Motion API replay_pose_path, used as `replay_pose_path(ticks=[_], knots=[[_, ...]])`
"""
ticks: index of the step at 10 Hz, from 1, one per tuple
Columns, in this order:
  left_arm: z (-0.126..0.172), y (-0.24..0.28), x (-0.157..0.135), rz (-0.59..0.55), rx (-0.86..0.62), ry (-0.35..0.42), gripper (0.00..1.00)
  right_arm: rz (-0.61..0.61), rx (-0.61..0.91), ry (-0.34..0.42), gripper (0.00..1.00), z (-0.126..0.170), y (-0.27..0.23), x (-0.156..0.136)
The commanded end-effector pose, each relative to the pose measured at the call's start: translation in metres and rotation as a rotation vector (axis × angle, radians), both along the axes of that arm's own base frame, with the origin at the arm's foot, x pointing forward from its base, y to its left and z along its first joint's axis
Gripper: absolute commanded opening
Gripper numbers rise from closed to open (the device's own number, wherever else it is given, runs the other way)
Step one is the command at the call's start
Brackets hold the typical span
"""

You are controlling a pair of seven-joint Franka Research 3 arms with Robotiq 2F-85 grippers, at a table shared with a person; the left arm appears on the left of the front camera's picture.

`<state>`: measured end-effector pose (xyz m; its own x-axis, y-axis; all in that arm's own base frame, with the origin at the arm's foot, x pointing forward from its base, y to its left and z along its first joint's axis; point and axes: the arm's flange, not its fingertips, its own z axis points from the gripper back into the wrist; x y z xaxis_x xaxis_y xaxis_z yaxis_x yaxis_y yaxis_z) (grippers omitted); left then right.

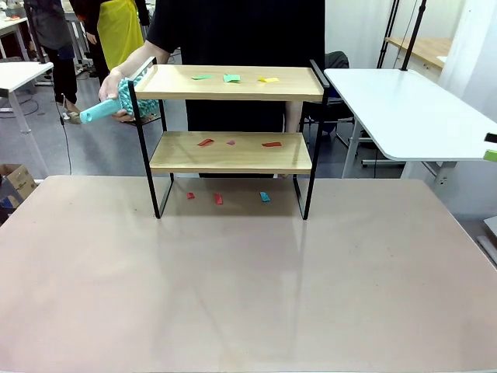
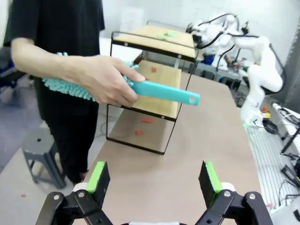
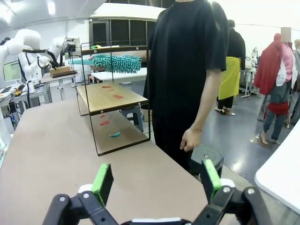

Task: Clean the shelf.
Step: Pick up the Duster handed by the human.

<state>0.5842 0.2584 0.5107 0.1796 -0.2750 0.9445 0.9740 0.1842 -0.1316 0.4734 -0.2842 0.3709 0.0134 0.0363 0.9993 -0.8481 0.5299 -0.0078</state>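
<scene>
The shelf (image 1: 233,161) stands in the upper middle of the front view, at the far part of the pale surface (image 1: 248,287), its two light wooden boards held in a thin black frame. Small scraps lie on each level: two green ones (image 1: 231,78) and a yellow one (image 1: 269,79) on the top board, three reddish ones (image 1: 205,142) on the lower board, and two red (image 1: 218,199) and one teal (image 1: 265,196) on the surface beneath it, between the legs. At the shelf's left end in that view, a person's hand (image 1: 116,84) holds a teal duster (image 1: 99,113) with a fluffy head and a flat light-blue handle; the head sits just beside the left rail, and whether it touches the frame cannot be told. The person, in a black shirt, stands behind the shelf. In the left wrist view the shelf (image 2: 151,78) is in the upper middle, the hand (image 2: 103,79) and the duster (image 2: 164,91) cross in front of it, and the left pincer (image 2: 154,176) rises from the bottom edge with its green pads wide apart and nothing between them. In the right wrist view the shelf (image 3: 112,98) stands at the left of centre with the duster (image 3: 117,62) near its top level, and the right pincer (image 3: 154,180) at the bottom edge is likewise spread wide and empty.
</scene>
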Motion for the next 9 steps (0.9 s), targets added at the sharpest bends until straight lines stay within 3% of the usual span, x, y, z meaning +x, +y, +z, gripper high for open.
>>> replay_pose_path(ticks=[1,4,6,8,9], knots=[[0.031,-0.029,-0.018,0.071,0.122,0.124,1.0,-0.007,-0.008,0.028,1.0,0.007,0.005,-0.003],[0.099,-0.089,-0.042,0.233,0.33,0.211,1.0,-0.007,-0.008,0.028,1.0,0.007,0.005,-0.003],[0.121,-0.136,-0.047,0.31,0.366,0.276,1.0,-0.007,-0.008,0.028,1.0,0.007,0.005,-0.003],[0.125,-0.181,-0.057,0.357,0.542,0.265,1.0,-0.007,-0.008,0.028,1.0,0.007,0.005,-0.003],[0.143,-0.14,-0.043,0.314,0.4,0.239,1.0,-0.007,-0.008,0.028,1.0,0.007,0.005,-0.003]])
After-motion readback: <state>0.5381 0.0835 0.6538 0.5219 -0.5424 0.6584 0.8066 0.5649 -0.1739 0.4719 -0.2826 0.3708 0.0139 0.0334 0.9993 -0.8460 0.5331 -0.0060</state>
